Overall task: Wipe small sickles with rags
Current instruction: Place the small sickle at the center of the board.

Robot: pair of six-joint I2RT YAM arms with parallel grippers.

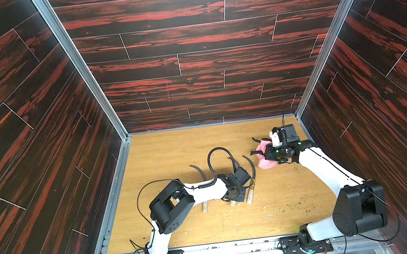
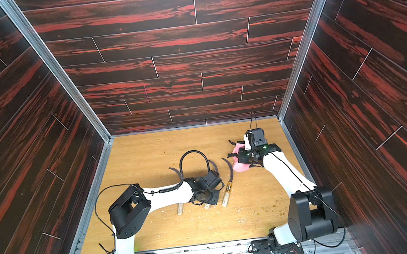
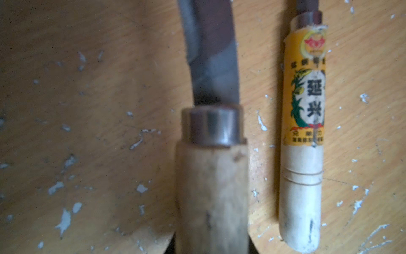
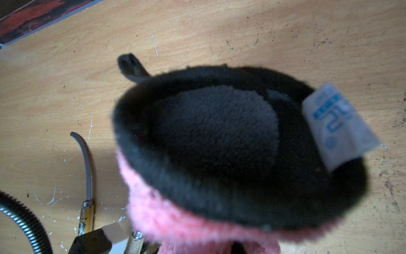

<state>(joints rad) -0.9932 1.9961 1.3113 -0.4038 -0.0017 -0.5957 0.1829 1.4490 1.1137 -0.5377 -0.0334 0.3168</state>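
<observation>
Left wrist view: the left pincer (image 3: 211, 247) grips a plain sickle (image 3: 211, 176) by its handle, just beside the labelled sickle (image 3: 301, 167) on the surface (image 3: 87, 114). The right pincer (image 1: 262, 153) clamps the rag (image 1: 266, 164) near that labelled sickle's blade.

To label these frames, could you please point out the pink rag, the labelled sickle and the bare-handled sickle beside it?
pink rag (image 1: 266, 163): a top view, its fluffy lower fold.
labelled sickle (image 3: 304, 88): left wrist view, its yellow label.
bare-handled sickle (image 3: 211, 187): left wrist view, its wooden handle.
</observation>
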